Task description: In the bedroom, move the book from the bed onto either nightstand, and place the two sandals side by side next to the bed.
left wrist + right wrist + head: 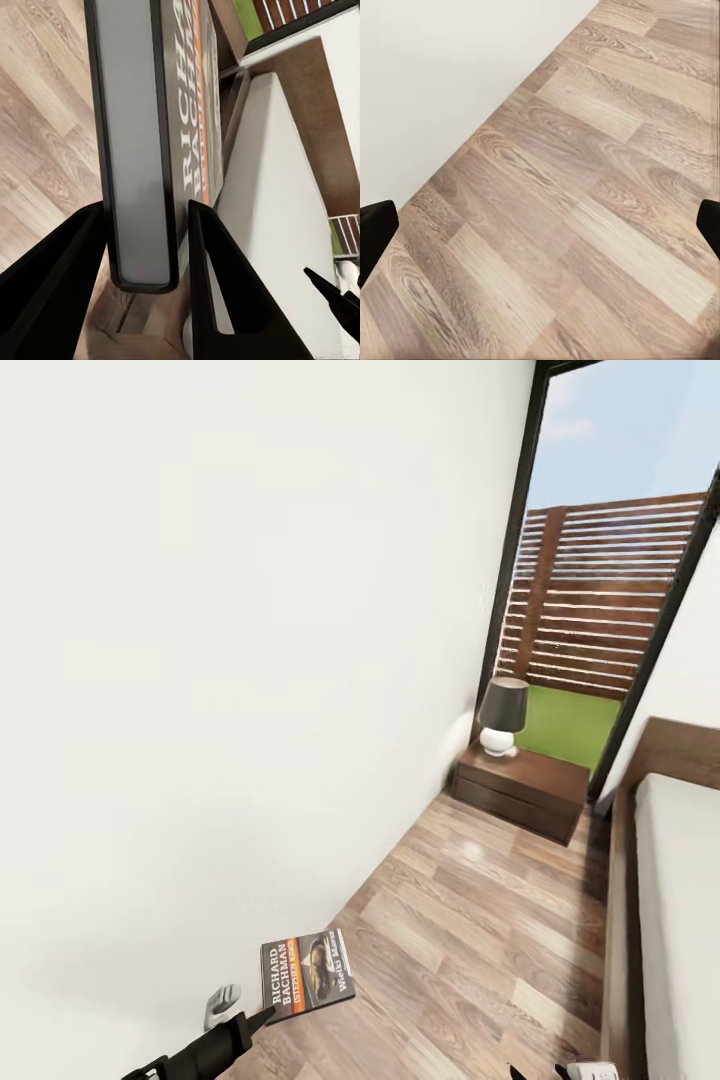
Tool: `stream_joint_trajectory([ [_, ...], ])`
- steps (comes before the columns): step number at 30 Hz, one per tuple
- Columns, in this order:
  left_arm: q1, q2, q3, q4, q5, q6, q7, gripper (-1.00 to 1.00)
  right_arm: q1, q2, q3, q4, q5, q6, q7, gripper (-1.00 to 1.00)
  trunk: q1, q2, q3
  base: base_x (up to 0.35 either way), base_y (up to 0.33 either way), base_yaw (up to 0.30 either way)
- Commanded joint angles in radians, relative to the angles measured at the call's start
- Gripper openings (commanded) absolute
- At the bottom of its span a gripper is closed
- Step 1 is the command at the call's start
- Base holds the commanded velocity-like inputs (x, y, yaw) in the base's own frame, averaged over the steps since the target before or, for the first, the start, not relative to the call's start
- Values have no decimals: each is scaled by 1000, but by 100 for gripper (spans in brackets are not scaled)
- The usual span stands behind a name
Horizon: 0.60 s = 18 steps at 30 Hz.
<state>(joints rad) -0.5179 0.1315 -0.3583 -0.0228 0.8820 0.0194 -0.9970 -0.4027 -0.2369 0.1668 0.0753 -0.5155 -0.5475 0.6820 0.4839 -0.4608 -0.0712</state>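
Observation:
The book (307, 972), a thin paperback with an orange-red striped cover and white lettering, is held up over the floor by my left gripper (267, 1015), which is shut on its lower corner. In the left wrist view the book's grey page edge (139, 150) sits clamped between the two black fingers (217, 292). The nightstand (520, 792) stands ahead by the window, with a lamp on top. The bed (680, 920) runs along the right. My right gripper (540, 229) is open above bare floor, holding nothing. The sandals are out of view.
A white wall (220, 660) runs close along the left. The dark-shaded lamp (501, 716) takes up the nightstand's left part. A tall dark-framed window (600, 590) rises behind it. Wood-plank floor (480, 920) forms a lane between wall and bed.

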Motion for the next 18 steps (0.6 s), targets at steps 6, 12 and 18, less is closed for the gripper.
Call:
stream_joint_trajectory([
  [6,-1,0,-8,0,9,2,-3,-100,-2,0,8,5,-11,-5,7,100,1,-2,-2,2,4,-276],
  [12,-1,0,-8,0,9,2,-5,-100,-2,0,8,5,-11,-5,6,100,1,-2,-2,0,0,-211],
  [18,-1,0,-8,0,9,2,-5,-100,-2,0,8,5,-11,-5,5,100,1,-2,-2,0,0,-25],
])
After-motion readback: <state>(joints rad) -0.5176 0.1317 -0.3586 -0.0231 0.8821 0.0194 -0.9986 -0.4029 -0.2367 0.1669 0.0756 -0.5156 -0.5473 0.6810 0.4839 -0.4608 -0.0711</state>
